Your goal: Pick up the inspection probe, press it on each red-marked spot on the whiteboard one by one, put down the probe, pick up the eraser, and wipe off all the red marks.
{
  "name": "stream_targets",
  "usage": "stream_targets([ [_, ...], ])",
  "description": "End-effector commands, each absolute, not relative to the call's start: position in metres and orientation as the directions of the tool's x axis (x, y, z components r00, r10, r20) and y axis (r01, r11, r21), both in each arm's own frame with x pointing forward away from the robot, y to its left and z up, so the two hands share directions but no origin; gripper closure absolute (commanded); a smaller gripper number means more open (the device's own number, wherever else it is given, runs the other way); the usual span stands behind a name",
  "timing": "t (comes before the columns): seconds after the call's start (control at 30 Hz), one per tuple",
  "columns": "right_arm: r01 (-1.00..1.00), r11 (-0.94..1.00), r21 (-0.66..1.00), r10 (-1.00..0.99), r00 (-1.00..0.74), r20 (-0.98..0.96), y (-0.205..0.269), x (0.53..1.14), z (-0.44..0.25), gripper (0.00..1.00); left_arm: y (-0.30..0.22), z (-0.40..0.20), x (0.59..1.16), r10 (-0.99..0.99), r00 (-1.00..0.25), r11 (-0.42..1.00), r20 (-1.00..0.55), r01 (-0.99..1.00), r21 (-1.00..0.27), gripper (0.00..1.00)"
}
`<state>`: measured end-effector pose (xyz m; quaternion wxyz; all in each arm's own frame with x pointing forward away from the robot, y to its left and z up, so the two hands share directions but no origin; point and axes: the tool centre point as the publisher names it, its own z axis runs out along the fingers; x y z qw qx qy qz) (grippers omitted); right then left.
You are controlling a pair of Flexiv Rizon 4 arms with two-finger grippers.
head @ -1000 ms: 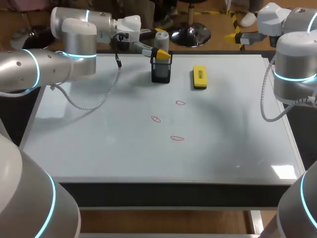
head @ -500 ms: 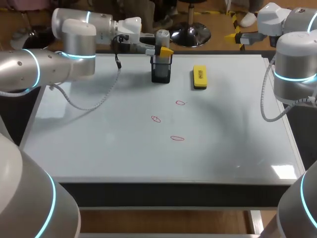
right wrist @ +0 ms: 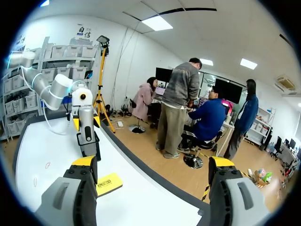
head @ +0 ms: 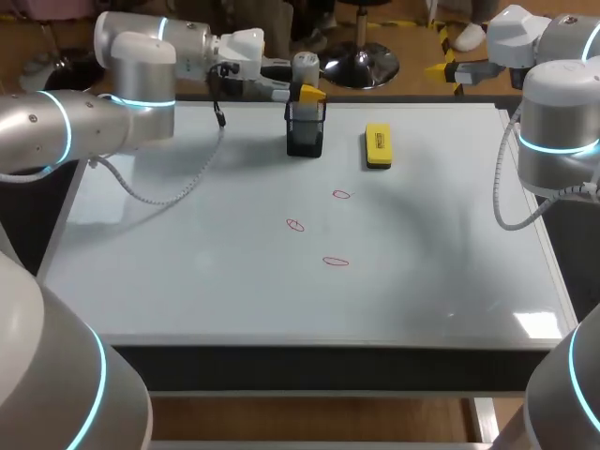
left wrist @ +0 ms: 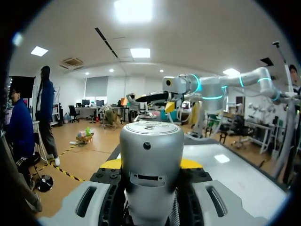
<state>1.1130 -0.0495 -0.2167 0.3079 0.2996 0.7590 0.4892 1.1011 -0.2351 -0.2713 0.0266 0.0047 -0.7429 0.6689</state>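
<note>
Inspection probe (head: 306,67): upright, clamped between left fingers (head: 312,93), at black holder (head: 305,133), worktop (head: 187,281) 12 o'clock. Right fingers (right wrist: 84,161): apart.

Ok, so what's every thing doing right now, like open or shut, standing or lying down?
left pincer: shut on the inspection probe.
right pincer: open, empty.
inspection probe: upright, lower end in the black holder.
black holder: standing on the whiteboard.
yellow eraser: lying flat, untouched.
red marks: three, not wiped.
</note>
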Motion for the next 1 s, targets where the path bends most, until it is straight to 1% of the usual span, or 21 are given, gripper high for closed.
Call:
stream_targets([
  [0.03, 0.154, 0.342, 0.927, 0.756, -0.631, -0.174, -0.050, 1.113, -0.217, 0.00, -0.232, -0.258, 1.093, 0.003, -0.999, 0.115, 0.034, -0.033, -0.993, 1.00],
  [0.57, 0.154, 0.342, 0.927, 0.756, -0.631, -0.174, -0.050, 1.113, -0.217, 0.00, -0.234, -0.225, 1.099, 0.009, -1.000, 0.111, 0.013, -0.011, -0.994, 1.00],
  [0.63, 0.154, 0.342, 0.927, 0.756, -0.631, -0.174, -0.050, 1.113, -0.217, 0.00, -0.235, -0.221, 1.101, -0.009, -0.999, 0.118, 0.033, -0.033, -0.993, 1.00],
  [1.0, 0.154, 0.342, 0.927, 0.756, -0.631, -0.174, -0.050, 1.113, -0.217, 0.00, -0.226, -0.190, 1.106, -0.026, -1.000, 0.115, 0.011, -0.014, -0.993, 1.00],
])
